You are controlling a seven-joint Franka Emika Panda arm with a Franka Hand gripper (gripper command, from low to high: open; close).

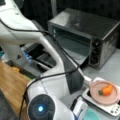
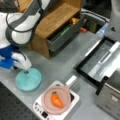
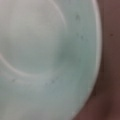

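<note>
1. Gripper, white with blue trim, sits at the left of a front view, down at the far rim of a round teal ceramic plate on the grey table. Whether the fingers are apart, together or clamped on the rim cannot be told.
2. Wrist view: pale teal plate surface fills nearly the whole frame, so the camera hangs very close above it; no fingers show.
3. Lower middle: an orange carrot with a green top lies in a pink round pan on a white scale-like base, just beside the plate, apart from it.
4. Right side: a dark metal toaster oven, door dropped open. Upper middle: a wooden cabinet with an open grey drawer.
5. Judgement: step in hand is contact at the plate's rim. A next move calls for a sure grip on the thin edge and a level lift, clear of the pan.
</note>
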